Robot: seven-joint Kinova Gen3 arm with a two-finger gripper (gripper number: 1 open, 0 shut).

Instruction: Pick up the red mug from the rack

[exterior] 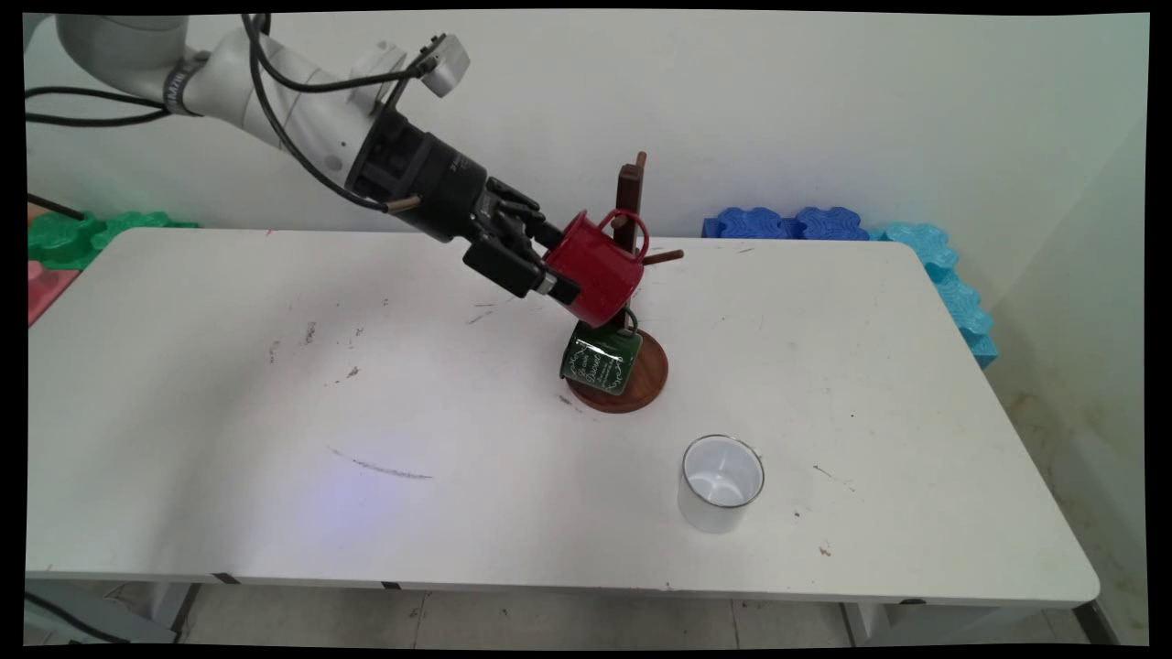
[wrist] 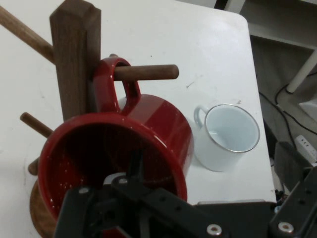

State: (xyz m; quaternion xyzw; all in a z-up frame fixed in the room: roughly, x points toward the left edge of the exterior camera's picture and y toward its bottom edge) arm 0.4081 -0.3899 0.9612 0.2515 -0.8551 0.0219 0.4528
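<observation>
My gripper (exterior: 557, 275) is open at the rim of a red mug (exterior: 600, 270), with one finger inside the cup and the other outside. In the hand view the red mug (wrist: 148, 134) fills the middle above the gripper (wrist: 133, 184). Its handle (wrist: 113, 82) sits over a peg (wrist: 151, 72) of the wooden mug tree (wrist: 74, 64). The mug tree (exterior: 628, 194) stands at the table's middle back on a round base (exterior: 648, 377). A green mug (exterior: 600, 361) hangs low on it, just under the red one.
A white mug (exterior: 721, 482) stands upright on the table near the front, right of the tree, also visible as the white mug (wrist: 228, 139) in the hand view. Blue foam pieces (exterior: 792, 222) lie at the back right, green ones (exterior: 69, 233) at the back left.
</observation>
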